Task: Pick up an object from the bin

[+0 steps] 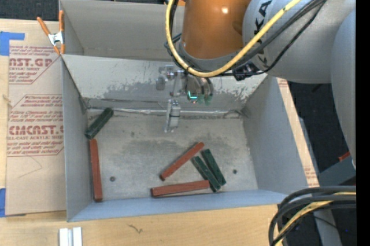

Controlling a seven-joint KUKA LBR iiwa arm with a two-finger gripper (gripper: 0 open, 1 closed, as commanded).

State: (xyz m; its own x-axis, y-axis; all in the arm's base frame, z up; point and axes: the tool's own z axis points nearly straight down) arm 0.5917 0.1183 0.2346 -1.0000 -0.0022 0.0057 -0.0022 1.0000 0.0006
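My gripper (172, 122) hangs over the bare floor at the back middle of the bin, below the orange cover, with no loose thing seen in it. The nearest thing is a red-brown stick (182, 161) lying diagonally a little in front of it. Two dark green sticks (208, 170) lie side by side just right of that stick. Another red-brown stick (180, 188) lies flat along the front wall.
At the left wall a red-brown stick (95, 170) lies lengthwise, and a dark green stick (99, 123) lies slanted in the back left corner. The arm and its yellow cable cover the back right of the bin.
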